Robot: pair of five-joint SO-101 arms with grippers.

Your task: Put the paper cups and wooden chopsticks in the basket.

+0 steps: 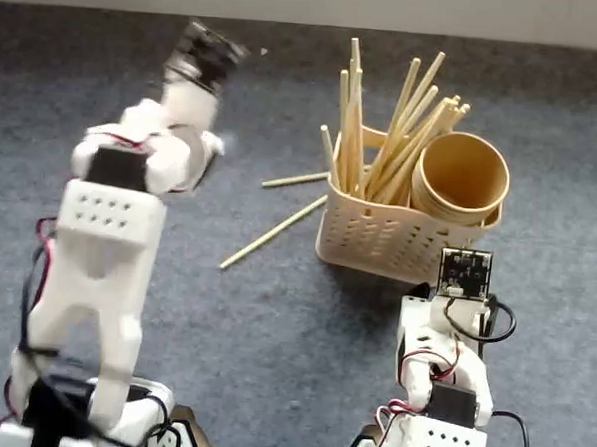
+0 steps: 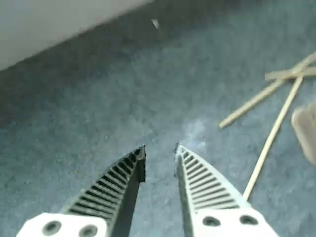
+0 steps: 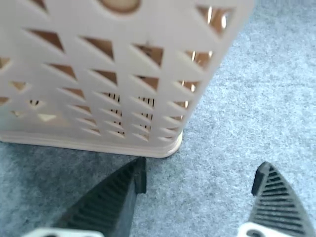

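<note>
A cream basket (image 1: 378,238) stands on the grey carpet and holds several wooden chopsticks (image 1: 383,138) and stacked paper cups (image 1: 466,177). Two loose chopsticks lie on the carpet to its left, a short one (image 1: 296,179) and a longer one (image 1: 273,232). My left gripper (image 1: 200,56) is raised at the far left; its fingers stand slightly apart with nothing between them (image 2: 160,149), and the loose chopsticks (image 2: 271,143) lie off to one side of it. My right gripper (image 3: 200,175) is open wide, low on the carpet just in front of the basket wall (image 3: 113,74).
The carpet ends at a pale wall (image 2: 59,24) beyond the left gripper. The right arm's body (image 1: 440,391) sits directly in front of the basket. Bare carpet (image 1: 273,332) stretches between the two arms.
</note>
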